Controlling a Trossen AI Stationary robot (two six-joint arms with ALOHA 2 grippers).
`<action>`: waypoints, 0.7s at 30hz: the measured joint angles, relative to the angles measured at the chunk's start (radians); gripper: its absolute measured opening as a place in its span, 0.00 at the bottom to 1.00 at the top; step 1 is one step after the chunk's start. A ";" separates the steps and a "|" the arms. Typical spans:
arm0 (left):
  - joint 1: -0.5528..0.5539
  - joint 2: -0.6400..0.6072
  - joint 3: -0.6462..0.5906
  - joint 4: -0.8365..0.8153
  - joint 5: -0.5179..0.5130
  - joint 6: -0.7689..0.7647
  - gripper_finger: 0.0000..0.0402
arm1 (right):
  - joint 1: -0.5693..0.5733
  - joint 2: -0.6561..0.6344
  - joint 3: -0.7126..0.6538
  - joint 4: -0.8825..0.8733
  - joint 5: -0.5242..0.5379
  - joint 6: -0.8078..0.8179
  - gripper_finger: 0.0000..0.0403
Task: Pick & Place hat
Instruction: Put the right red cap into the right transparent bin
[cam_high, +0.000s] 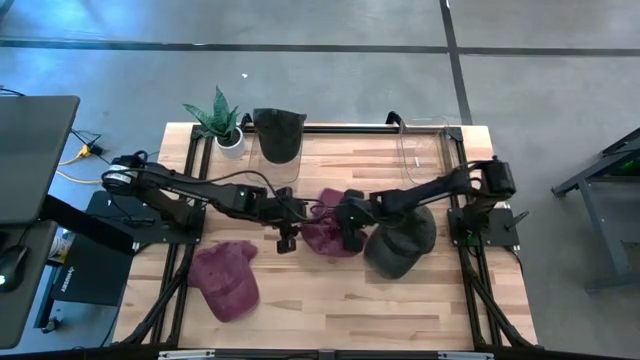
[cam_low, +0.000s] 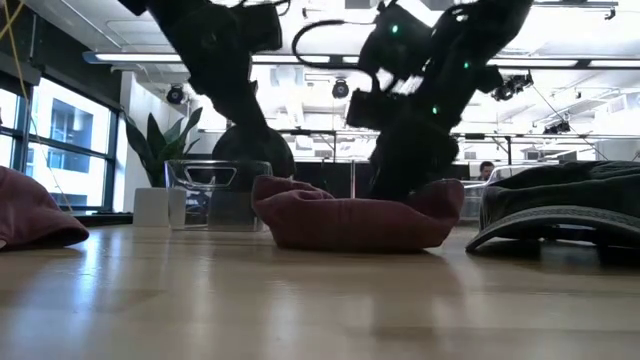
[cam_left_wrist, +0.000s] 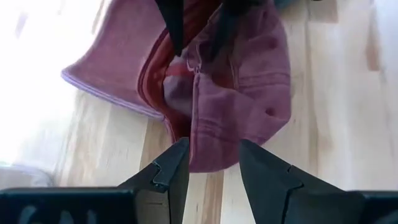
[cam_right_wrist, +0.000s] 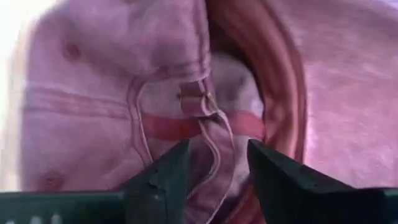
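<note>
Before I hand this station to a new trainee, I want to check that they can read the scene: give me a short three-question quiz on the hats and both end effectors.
1. True or false: the left end effector is shut on the middle maroon hat.
2. How many hats lie on the table? A) two B) three C) four
3. Fill in: the plant stands at the table's far ____ corner in the high view.

Key:
1. False: its fingers are open at the hat's edge. The right end effector is open too, over the strap.
2. B: the middle one, another maroon hat and a dark grey hat.
3. Left.
</note>
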 joint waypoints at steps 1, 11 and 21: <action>0.000 0.007 0.000 -0.002 0.000 0.000 0.33 | 0.001 0.009 0.000 -0.003 0.015 -0.020 0.35; 0.000 0.004 0.000 -0.002 -0.001 -0.011 0.33 | 0.048 -0.060 0.001 -0.039 0.126 -0.065 0.07; -0.060 0.004 0.001 0.105 0.008 0.044 0.33 | 0.058 -0.160 0.003 -0.010 0.273 -0.076 0.06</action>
